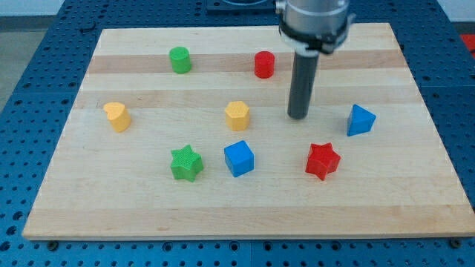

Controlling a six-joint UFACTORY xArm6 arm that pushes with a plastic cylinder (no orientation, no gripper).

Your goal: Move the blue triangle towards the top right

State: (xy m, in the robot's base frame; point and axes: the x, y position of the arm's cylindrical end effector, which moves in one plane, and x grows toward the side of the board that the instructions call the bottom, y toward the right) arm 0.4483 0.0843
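Observation:
The blue triangle (360,120) lies on the wooden board (148,215) at the view's right, about mid-height. My tip (298,116) rests on the board to the triangle's left, a clear gap apart from it. The tip is above and slightly left of the red star (322,161) and right of the yellow hexagon-like block (237,115). Nothing touches the tip.
A red cylinder (264,64) and a green cylinder (179,59) stand near the view's top. A yellow heart (117,116) sits at the left. A green star (186,163) and a blue cube (239,158) lie lower middle. The board's right edge is close to the triangle.

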